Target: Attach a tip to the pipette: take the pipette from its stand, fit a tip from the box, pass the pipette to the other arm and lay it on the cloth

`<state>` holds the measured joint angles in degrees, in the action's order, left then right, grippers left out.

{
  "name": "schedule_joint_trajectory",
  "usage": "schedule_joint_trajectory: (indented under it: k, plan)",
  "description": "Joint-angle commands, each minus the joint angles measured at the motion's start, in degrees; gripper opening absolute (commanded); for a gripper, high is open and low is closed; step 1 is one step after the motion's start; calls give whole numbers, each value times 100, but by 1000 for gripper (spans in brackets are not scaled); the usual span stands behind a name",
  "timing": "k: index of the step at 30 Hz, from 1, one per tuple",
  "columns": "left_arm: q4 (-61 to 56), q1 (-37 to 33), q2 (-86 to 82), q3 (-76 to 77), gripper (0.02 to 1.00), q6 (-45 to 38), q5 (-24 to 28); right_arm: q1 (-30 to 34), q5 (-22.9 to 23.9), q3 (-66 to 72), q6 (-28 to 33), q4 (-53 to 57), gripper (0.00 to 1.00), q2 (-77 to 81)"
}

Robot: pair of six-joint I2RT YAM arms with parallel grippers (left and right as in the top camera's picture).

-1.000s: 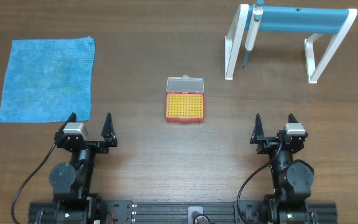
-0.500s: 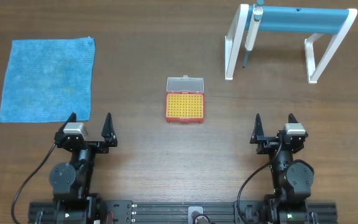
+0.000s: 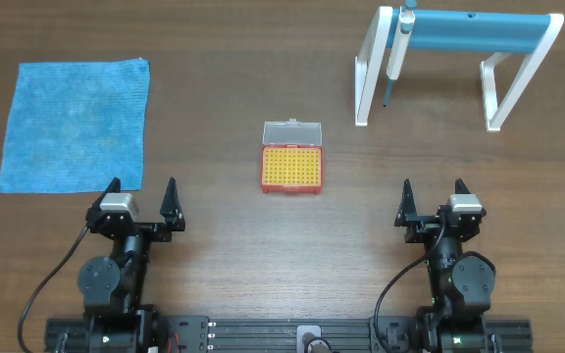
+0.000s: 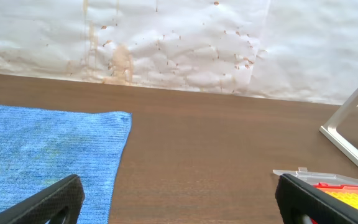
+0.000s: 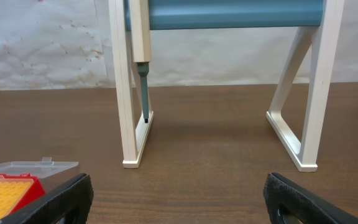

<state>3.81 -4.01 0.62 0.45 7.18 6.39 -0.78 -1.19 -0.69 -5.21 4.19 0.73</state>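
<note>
The pipette (image 3: 397, 54) hangs upright at the left end of a white stand with a blue bar (image 3: 464, 31) at the back right; its shaft (image 5: 143, 81) points down beside the stand's leg. An open red tip box (image 3: 291, 169) with yellow tips sits at the table's middle, its clear lid folded back. A blue cloth (image 3: 75, 126) lies at the back left. My left gripper (image 3: 142, 201) rests open near the front left, just short of the cloth's near edge. Near the front right, my right gripper (image 3: 433, 199) is open too, with nothing in it.
The brown wooden table (image 3: 214, 88) ends at a stained white wall (image 4: 179, 43) behind. The stand's white legs (image 5: 312, 93) rise at the back right. Both arm bases sit along the front edge.
</note>
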Motion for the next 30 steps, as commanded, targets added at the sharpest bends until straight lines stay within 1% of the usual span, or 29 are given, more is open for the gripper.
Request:
schedule_joint_trajectory:
  k: [1,3,7,11,12,14,17,20,23,30]
  plan:
    - [33,28,-42,-13,993,-11,-79,-24,-173,-11,74,-50,897,103]
    - [33,28,-42,-13,993,-11,-79,-28,-273,-144,72,-221,897,437]
    - [33,28,-42,-13,996,-11,-79,-107,-295,-490,57,-1198,897,1665]
    - [33,28,-42,-13,996,-11,-79,-120,-295,-841,57,-2844,897,3449]
    - [33,28,-42,-13,996,-11,-79,-120,-295,-951,57,-3499,899,4107]
    - [33,28,-42,-13,993,-11,-79,-120,-297,-1141,57,-4428,897,5086]
    - [33,28,-42,-13,993,-11,-79,-120,-297,-1495,57,-5469,899,6365]
    - [33,28,-42,-13,993,-11,-79,-120,-297,-1978,57,-6236,897,7486]
    - [33,28,-42,-13,993,-11,-79,-120,-295,-2435,57,-6518,897,8179]
    - [33,28,-42,-13,996,-11,-79,-247,-293,-3012,59,-6446,897,8771]
